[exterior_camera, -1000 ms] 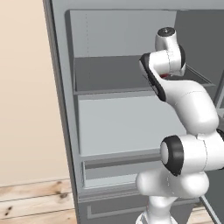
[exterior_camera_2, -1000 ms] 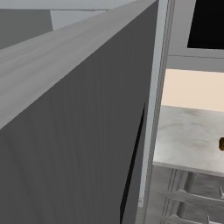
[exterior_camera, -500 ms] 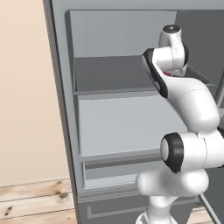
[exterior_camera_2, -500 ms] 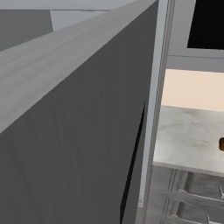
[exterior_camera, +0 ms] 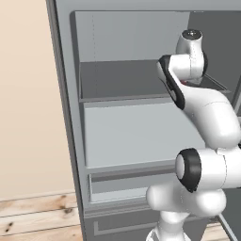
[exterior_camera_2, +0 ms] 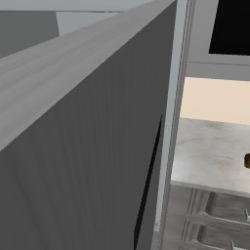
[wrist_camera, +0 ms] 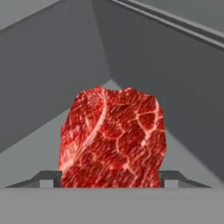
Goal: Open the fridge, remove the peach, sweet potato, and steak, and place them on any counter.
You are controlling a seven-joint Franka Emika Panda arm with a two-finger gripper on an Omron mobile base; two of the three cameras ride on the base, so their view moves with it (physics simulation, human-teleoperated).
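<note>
The fridge (exterior_camera: 127, 136) stands open, its light grey shelves bare on the left. My arm (exterior_camera: 202, 103) reaches onto the upper shelf (exterior_camera: 117, 80) at the right. In the hand view the steak (wrist_camera: 113, 135), a bright red marbled slab, is held above the grey shelf floor. My gripper (wrist_camera: 110, 178) straddles it, and the two dark fingertips (wrist_camera: 49, 178) press against its left and right sides. A dark brown sweet potato (exterior_camera_2: 247, 160) lies on the marbled counter (exterior_camera_2: 210, 151) at the right edge of the right base view. The peach is out of view.
The open dark grey fridge door (exterior_camera_2: 73, 146) blocks most of the right base view. A black-windowed microwave (exterior_camera_2: 229, 27) hangs above the counter, and grey drawers (exterior_camera_2: 210, 224) sit below it. A drawer (exterior_camera: 127, 186) spans the fridge bottom, with wood floor (exterior_camera: 37, 216) at the left.
In the left base view the hand has shifted slightly to the right and back toward the front of the fridge. The base has not moved.
</note>
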